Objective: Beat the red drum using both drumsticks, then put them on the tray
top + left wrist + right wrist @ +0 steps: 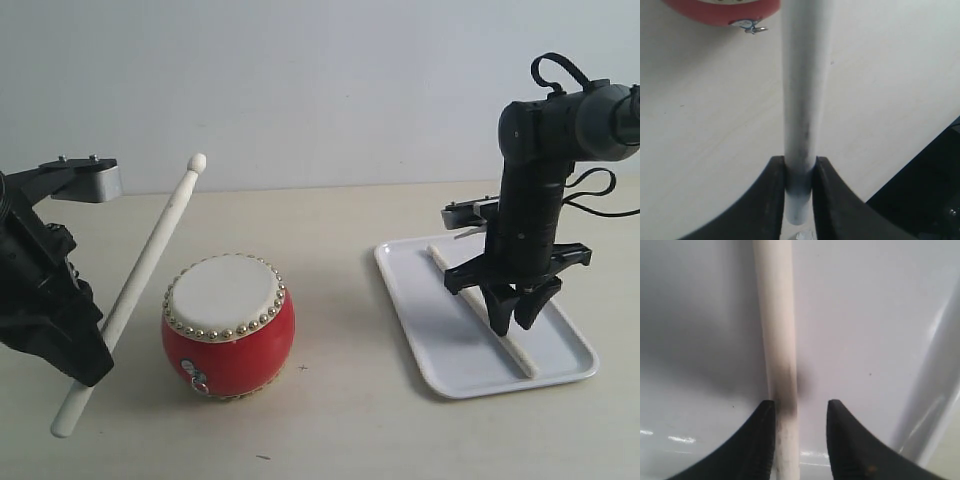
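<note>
The red drum (228,328) with its cream head stands left of centre; its lower edge and metal ring show as the drum (725,11) in the left wrist view. My left gripper (88,362) is shut on one drumstick (140,276), which slants up with its tip above and left of the drum. In the wrist view the same gripper (800,175) pinches that drumstick (802,90). The other drumstick (520,355) lies on the white tray (430,330). My right gripper (517,315) hovers over it, open; in its wrist view the gripper (800,415) has this drumstick (777,340) beside one finger.
The pale tabletop (340,430) runs along the front, and the tray sits on its right side. The table's edge and a dark drop (935,190) show in the left wrist view. A plain wall stands behind.
</note>
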Robot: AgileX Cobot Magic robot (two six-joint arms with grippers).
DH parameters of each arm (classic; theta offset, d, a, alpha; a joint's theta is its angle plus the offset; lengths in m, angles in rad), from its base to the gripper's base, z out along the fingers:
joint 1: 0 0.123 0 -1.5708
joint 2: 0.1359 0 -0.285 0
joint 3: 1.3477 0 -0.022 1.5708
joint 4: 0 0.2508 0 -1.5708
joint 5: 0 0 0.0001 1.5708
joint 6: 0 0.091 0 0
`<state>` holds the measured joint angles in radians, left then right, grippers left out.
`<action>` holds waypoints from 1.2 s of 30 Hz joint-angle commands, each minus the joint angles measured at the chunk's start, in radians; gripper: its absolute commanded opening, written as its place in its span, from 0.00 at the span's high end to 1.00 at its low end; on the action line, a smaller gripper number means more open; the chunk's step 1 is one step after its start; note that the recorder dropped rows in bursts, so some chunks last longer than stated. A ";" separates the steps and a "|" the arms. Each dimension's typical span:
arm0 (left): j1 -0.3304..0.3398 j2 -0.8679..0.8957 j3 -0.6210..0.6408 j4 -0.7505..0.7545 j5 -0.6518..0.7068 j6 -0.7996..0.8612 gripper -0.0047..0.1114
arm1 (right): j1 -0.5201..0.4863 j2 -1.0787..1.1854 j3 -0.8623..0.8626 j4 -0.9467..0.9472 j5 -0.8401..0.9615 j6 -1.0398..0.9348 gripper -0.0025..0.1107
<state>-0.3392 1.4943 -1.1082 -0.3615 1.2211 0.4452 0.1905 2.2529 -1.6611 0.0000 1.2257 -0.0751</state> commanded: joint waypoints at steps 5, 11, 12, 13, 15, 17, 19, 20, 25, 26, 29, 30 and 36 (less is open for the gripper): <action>-0.003 -0.004 0.007 -0.020 0.000 0.000 0.96 | -0.007 -0.131 -0.003 0.014 -0.005 0.002 0.67; -0.003 -0.004 0.109 -0.207 -0.066 0.096 0.96 | -0.024 -0.357 0.144 0.268 -0.104 -0.089 0.67; -0.003 -0.004 0.131 -0.265 -0.087 0.126 0.96 | -0.024 -0.400 0.190 0.337 -0.128 -0.137 0.67; -0.003 -0.004 0.152 -0.326 -0.105 0.162 0.96 | -0.024 -0.435 0.240 0.392 -0.148 -0.184 0.67; -0.003 -0.004 0.186 -0.442 -0.125 0.236 0.96 | -0.024 -0.520 0.344 0.549 -0.186 -0.291 0.67; -0.003 -0.004 0.215 -0.551 -0.129 0.316 0.96 | -0.024 -0.590 0.434 0.723 -0.211 -0.399 0.67; -0.003 -0.004 0.245 -0.666 -0.131 0.397 0.96 | -0.024 -0.658 0.519 0.890 -0.227 -0.525 0.67; -0.003 -0.004 0.259 -0.720 -0.133 0.437 0.96 | -0.024 -0.684 0.572 1.009 -0.225 -0.606 0.67; -0.003 -0.002 0.318 -0.909 -0.131 0.560 0.96 | -0.016 -0.722 0.718 1.348 -0.147 -0.888 0.51; -0.003 0.002 0.331 -0.933 -0.123 0.578 0.96 | -0.009 -0.720 0.740 1.373 -0.135 -0.922 0.48; -0.003 0.022 0.358 -0.964 -0.094 0.616 0.96 | 0.030 -0.718 0.769 1.376 -0.133 -0.980 0.46; -0.003 0.031 0.366 -0.967 -0.082 0.620 0.96 | 0.043 -0.718 0.771 1.376 -0.133 -0.991 0.46; -0.003 0.085 0.375 -1.006 -0.005 0.681 0.96 | 0.116 -0.716 0.771 1.392 -0.212 -1.001 0.42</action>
<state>-0.3392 1.5657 -0.7356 -1.3193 1.1667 1.0782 0.2823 1.5391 -0.8937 1.3711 1.0517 -1.0554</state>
